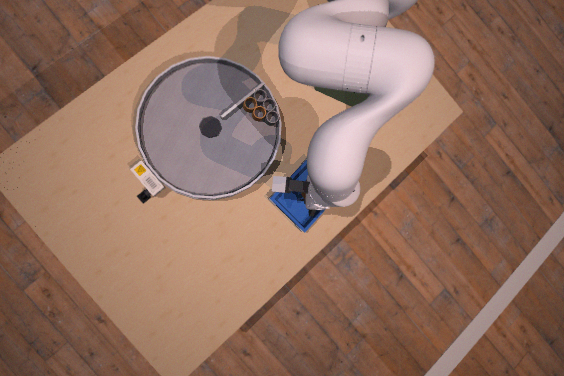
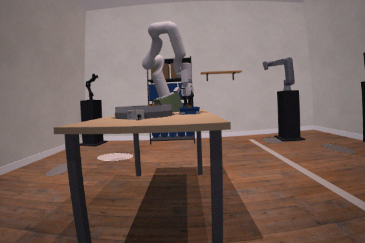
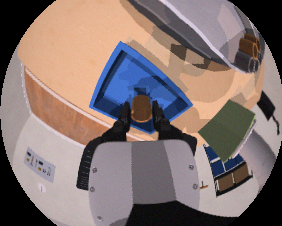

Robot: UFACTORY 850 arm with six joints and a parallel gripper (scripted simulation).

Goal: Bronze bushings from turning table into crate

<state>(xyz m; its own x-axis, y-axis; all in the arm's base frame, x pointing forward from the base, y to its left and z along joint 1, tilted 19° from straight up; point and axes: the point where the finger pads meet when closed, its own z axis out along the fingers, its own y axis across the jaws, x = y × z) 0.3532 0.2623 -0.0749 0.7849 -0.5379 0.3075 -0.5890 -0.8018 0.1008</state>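
Observation:
My gripper (image 3: 141,107) is shut on a bronze bushing (image 3: 142,106) and holds it just above the blue crate (image 3: 139,91). In the top view the crate (image 1: 296,204) lies at the table's near right edge, mostly hidden under my wrist (image 1: 300,186). The round grey turning table (image 1: 208,127) carries two bronze bushings (image 1: 254,108) and three steel bushings (image 1: 267,104) in a cluster at its right rim, beside a white bar (image 1: 242,100). The cluster also shows in the wrist view (image 3: 248,49).
A small white labelled box (image 1: 146,176) with a black knob sits at the turning table's lower left. A green block (image 3: 228,128) stands by my arm's base. My arm's big links (image 1: 350,59) hang over the table's right part.

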